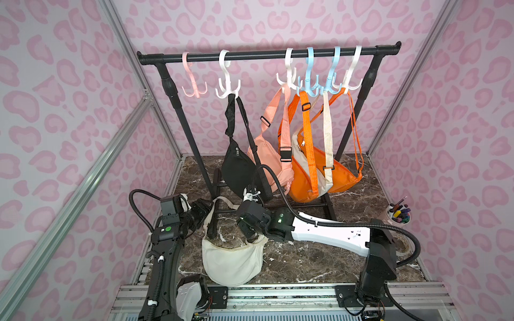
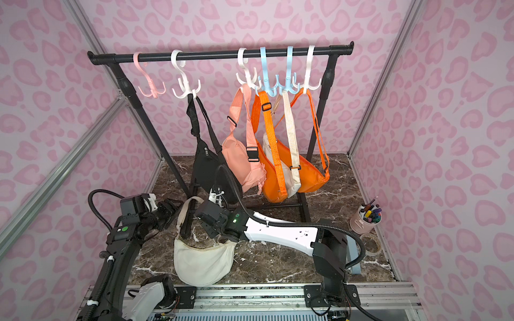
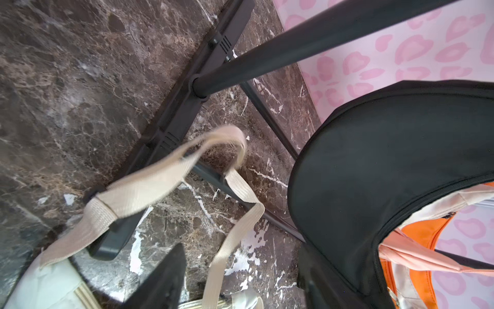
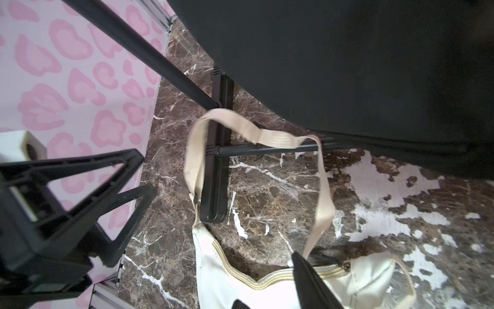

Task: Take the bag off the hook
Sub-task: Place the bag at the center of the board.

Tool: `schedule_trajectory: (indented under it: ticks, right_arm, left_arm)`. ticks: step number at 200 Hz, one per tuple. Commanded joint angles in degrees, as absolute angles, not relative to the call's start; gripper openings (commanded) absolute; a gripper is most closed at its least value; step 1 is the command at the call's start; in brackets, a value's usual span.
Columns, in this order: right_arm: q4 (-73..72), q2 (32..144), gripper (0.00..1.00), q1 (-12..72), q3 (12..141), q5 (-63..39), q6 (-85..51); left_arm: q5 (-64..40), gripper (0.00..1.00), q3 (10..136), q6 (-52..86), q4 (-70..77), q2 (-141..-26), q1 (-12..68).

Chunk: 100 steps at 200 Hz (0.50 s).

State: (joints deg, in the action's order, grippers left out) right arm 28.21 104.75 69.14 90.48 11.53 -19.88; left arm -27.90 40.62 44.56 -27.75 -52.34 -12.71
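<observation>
- On the dark brown marble tabletop [image 1: 306,258], toward its front edge: a cream crescent-shaped fabric bag [image 1: 232,261]. It is clear of every hook and sits in front of the black metal garment rack [image 1: 264,54].
- The bag's beige webbing strap [image 4: 272,139] rises in a loop and arches over the rack's black foot bar [image 4: 216,174]. I cannot tell whether it touches the bar.
- The right gripper [image 1: 250,236] points down at the bag's upper zipper edge. Its jaws are roughly half closed with nothing between them.
- The left gripper [image 4: 144,175] sits just beside the strap loop, on its left. Its fingers are spread apart with nothing between them.
- A pale pink plastic hook [image 1: 194,91] hangs at the left end of the rail.
- Next along, a white pronged plastic hook [image 1: 228,86] carries a black crescent bag [image 1: 239,172].
- Further right, a salmon-pink bag [image 1: 267,155] and orange bags [image 1: 343,175] crowd together, touching.
- At the right table edge there is a pink cup of pens [image 1: 397,219], with a tape roll [image 2: 371,244] just beside it.
</observation>
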Motion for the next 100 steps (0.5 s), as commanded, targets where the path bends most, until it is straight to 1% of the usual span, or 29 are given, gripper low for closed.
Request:
schedule_trajectory:
  ticks: [1,20,49,73,100]
  right_arm:
    - [27.8,106.0,0.46,69.2,91.9,10.6,-18.9]
    - [28.0,106.3,0.46,69.3,92.6,10.7,-18.8]
    - [27.6,105.8,0.45,69.4,92.4,10.8,-19.5]
    - [27.2,104.7,0.44,69.3,93.1,11.6,-19.2]
    - [25.2,101.6,0.39,69.3,93.0,15.0,-17.6]
  left_arm:
    - [-28.2,0.61,39.7,44.8,-27.6,-52.4,-12.8]
    - [-27.6,0.59,39.8,44.0,-27.7,-51.6,-12.7]
    - [-26.9,0.62,42.3,40.7,-27.8,-51.1,-12.7]
    - [-28.4,0.69,45.1,37.3,-26.2,-51.4,-12.7]
    - [-30.3,0.74,49.1,34.2,-24.7,-52.7,-12.7]
